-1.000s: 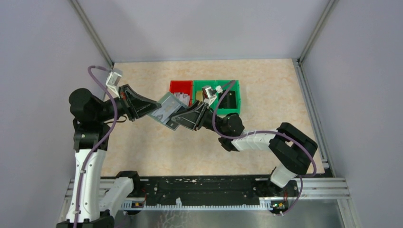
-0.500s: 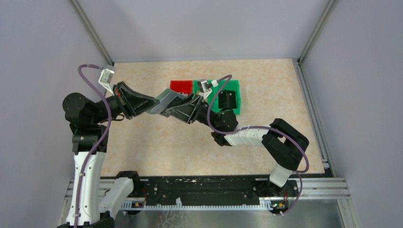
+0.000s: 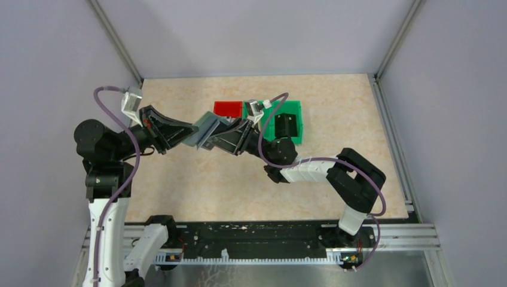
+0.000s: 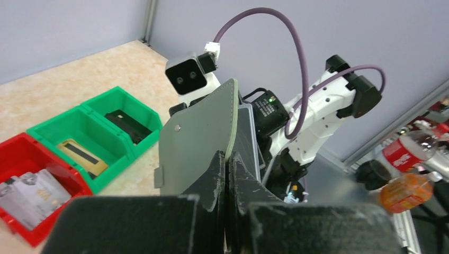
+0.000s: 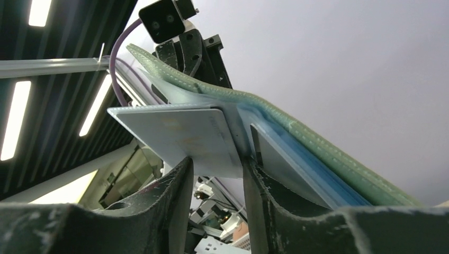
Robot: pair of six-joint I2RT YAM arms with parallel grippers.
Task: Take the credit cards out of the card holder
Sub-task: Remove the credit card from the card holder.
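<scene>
The grey-green card holder [image 3: 202, 128] hangs in the air between the two arms, in front of the bins. My left gripper [image 3: 191, 133] is shut on its lower edge, the jaws pressed flat on the cover [image 4: 198, 132]. The left gripper [image 4: 227, 159] shows no gap. My right gripper [image 3: 214, 139] meets the holder from the right. In the right wrist view a pale credit card [image 5: 180, 135] juts out of the holder's blue inside [image 5: 302, 159]. Its lower edge lies across the tips of my right gripper [image 5: 217, 161], whose jaws stand apart.
A red bin [image 3: 228, 109] and two joined green bins [image 3: 294, 113] stand on the table behind the holder. The red bin [image 4: 16, 153] holds silvery cards [image 4: 37, 190]. The green bins [image 4: 100, 103] hold a gold card [image 4: 82, 156] and a dark card [image 4: 124, 121].
Both arms have risen a little with the holder, which has turned more edge-on to the top camera. The right gripper stayed at the holder.
</scene>
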